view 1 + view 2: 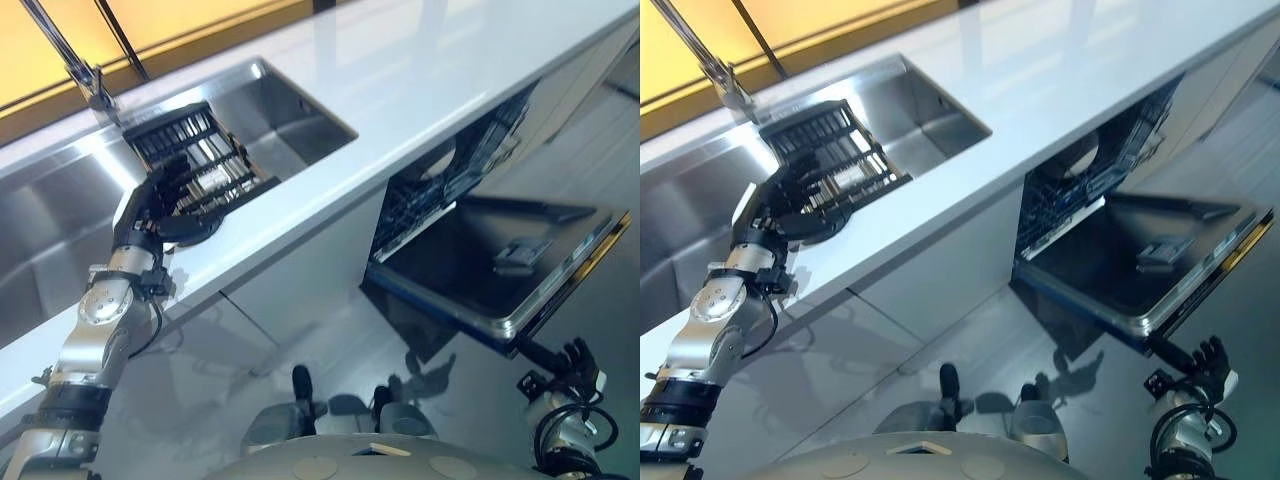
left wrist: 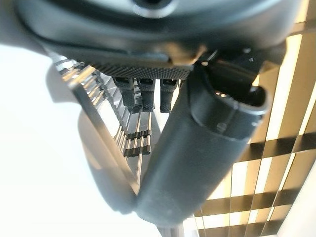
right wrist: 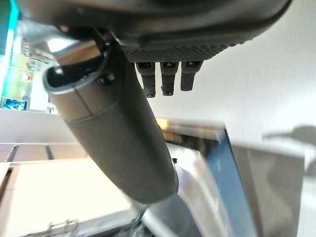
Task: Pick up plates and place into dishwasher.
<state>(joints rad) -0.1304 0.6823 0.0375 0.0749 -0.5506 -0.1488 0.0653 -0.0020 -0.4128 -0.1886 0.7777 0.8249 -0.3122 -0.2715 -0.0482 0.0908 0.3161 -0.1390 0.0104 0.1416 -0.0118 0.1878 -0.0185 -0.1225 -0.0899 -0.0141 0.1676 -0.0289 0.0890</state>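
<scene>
A black dish rack [image 1: 195,155] stands in the steel sink [image 1: 295,115]. My left hand's dark shadow falls on the sink's near rim, beside the rack. My left hand [image 1: 158,198] hovers over the counter's edge and the rack's near corner; its fingers [image 2: 143,94] are relaxed and the thumb [image 2: 197,148] stands out, with nothing between them. The dishwasher's door [image 1: 480,265] hangs open at the right, and its rack [image 1: 1090,170] holds something pale. My right hand [image 1: 577,364] hangs low below the door's front corner, fingers [image 3: 168,76] loose and empty.
A faucet [image 1: 88,78] rises behind the sink. The white counter [image 1: 430,70] runs from the sink to above the dishwasher. The open door juts out over the glossy floor [image 1: 330,330] between me and the cabinets.
</scene>
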